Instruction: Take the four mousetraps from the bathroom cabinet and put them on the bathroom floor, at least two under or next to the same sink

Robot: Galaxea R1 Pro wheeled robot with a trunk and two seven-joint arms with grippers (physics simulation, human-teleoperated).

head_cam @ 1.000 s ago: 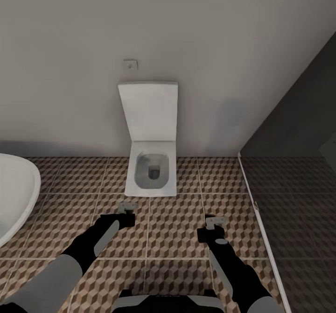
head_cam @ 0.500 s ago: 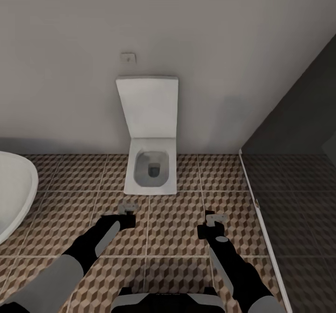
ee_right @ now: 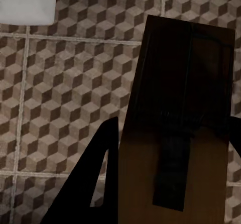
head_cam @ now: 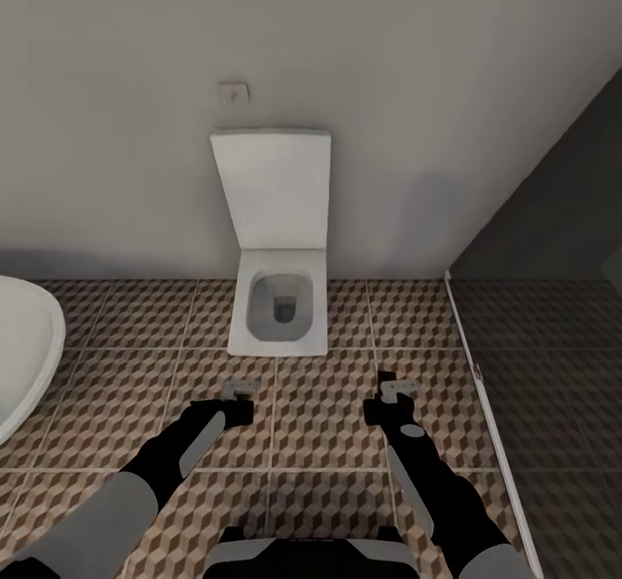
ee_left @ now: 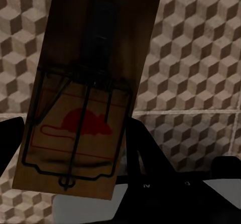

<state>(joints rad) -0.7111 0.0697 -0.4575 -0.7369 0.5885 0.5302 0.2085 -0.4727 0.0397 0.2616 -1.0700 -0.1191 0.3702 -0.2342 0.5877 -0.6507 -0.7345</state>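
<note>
The view has moved slightly closer to the square white toilet [head_cam: 278,302]. Both pincers, left [head_cam: 239,386] and right [head_cam: 390,387], grip flat brown wooden mousetraps [ee_left: 85,93] [ee_right: 175,128]; sink not reached.

2 mousetraps [ee_left: 85,93] [ee_right: 178,128], 2 grippers [head_cam: 240,386] [head_cam: 390,388], 1 toilet [head_cam: 276,302]

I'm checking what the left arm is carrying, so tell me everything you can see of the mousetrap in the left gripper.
The mousetrap is a flat rectangular board that looks like brown wood, seen close up in the left wrist view. Its face carries a red mouse silhouette inside a thin red outline, dark wire bars bent across it, and a dark plate toward one end. It sits between the left gripper's dark fingers, held above the cube-patterned bathroom floor, not touching the tiles.
</note>
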